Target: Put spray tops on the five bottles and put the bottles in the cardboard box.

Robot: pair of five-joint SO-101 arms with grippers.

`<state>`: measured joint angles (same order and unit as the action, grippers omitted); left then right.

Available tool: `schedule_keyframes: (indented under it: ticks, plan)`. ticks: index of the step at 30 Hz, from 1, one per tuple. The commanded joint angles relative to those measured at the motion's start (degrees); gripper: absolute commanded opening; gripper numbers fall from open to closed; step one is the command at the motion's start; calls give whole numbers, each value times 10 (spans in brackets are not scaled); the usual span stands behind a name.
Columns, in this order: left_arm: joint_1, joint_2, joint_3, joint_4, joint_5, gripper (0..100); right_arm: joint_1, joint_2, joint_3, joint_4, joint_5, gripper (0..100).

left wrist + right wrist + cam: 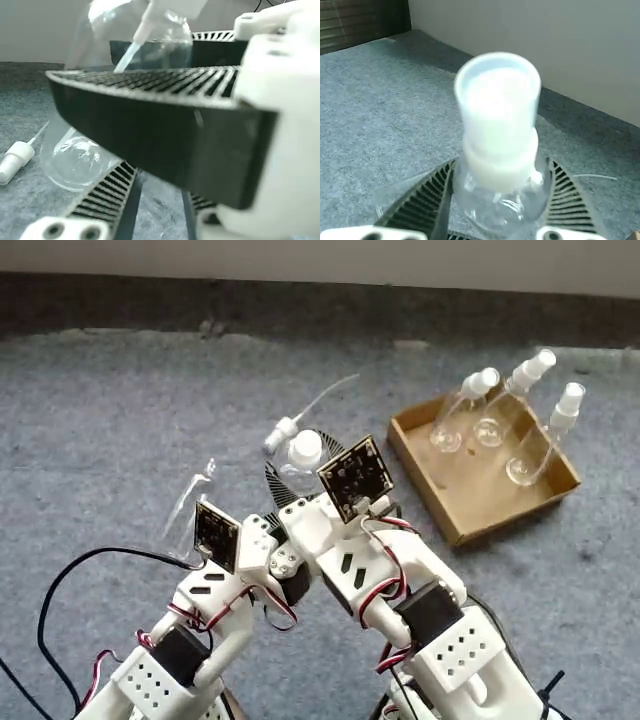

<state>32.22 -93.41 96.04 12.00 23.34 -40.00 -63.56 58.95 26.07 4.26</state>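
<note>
My right gripper [500, 169] is part open around a clear bottle [496, 200] that has a white spray top [497, 105] on its neck. From above, this bottle [303, 452] is left of the cardboard box [478, 527]. One ribbed black finger [165, 115] of the right gripper crosses close in front of the left wrist camera, with the bottle [75, 160] and its dip tube behind it. My left gripper [160, 197] is raised beside them, open, with carpet between its fingers. A loose spray top [283, 432] lies just beyond the bottle. Another clear bottle [190, 502] lies topless on the carpet.
Three capped bottles [510, 395] lie inside the box at the right. The loose spray top [15, 160] has a long thin tube that trails across the grey carpet. Both arms crowd together at the front centre. A wall runs along the far edge.
</note>
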Motion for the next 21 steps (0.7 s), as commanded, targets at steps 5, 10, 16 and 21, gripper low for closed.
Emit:
schedule_keyframes:
  ticks: [5, 10, 16, 21]
  plan:
    - [-12, -8, 12, -12, -5, 73, 173, -4, -13, -13, -3, 157]
    - [-13, -8, 12, -11, -5, 73, 291, -5, -12, -13, -2, 145]
    - [-13, -8, 12, -11, -5, 73, 396, -4, -4, -13, -2, 146]
    - [-13, -8, 13, -11, -5, 73, 424, 0, 32, -18, -1, 146]
